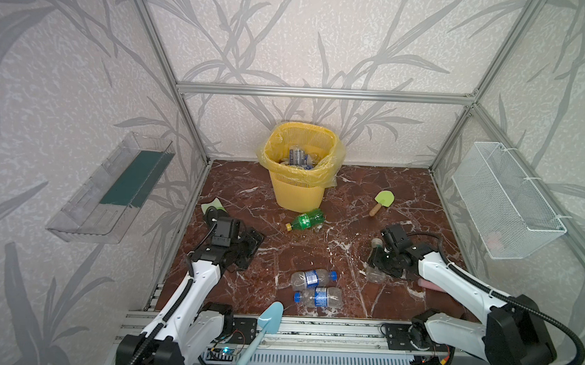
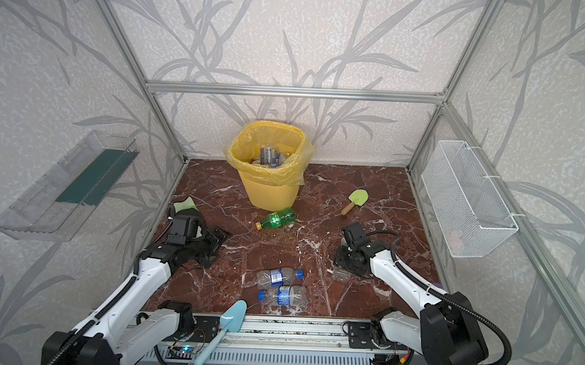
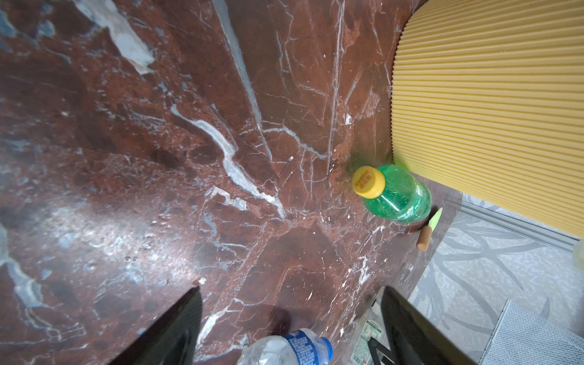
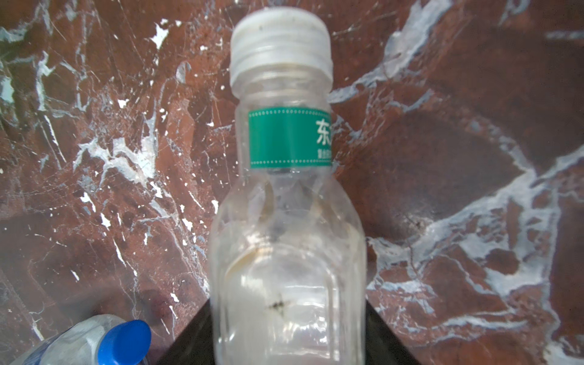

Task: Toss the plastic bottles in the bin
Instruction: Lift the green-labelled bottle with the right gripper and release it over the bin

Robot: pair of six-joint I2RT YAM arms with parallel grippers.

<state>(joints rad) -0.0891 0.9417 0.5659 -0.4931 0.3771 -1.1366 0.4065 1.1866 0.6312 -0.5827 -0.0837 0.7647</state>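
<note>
Desk: Progress, then: how much of our clear-out is done?

Floor: We count a heap of clear, blue-labelled bottles (image 1: pixel 299 158) already inside the yellow lattice bin (image 1: pixel 297 190), filling its lower part. That is the larger share, we judge.

Desk: And outside it?

Floor: Four, by our count. A green bottle (image 1: pixel 305 221) with a yellow cap lies on its side just in front of the bin. Two clear blue-capped bottles (image 1: pixel 310 278) lie side by side well in front of the bin. The fourth, a clear white-capped bottle (image 4: pixel 286 196) with a green neck label, is in front of the bin and off to its right.

Desk: Who has it?

Floor: Our right gripper (image 4: pixel 288 305): its jaws press both flanks of that bottle's body, clamped on it. We cannot tell whether it is clear of the marble floor (image 1: pixel 281 254). Our left gripper (image 3: pixel 290 316) hangs in front of the bin to its left, jaws wide apart, nothing held between them.

Desk: So what is left?

Floor: One bottle in hand to carry to the bin, we reckon, and three not yet picked up.
</note>
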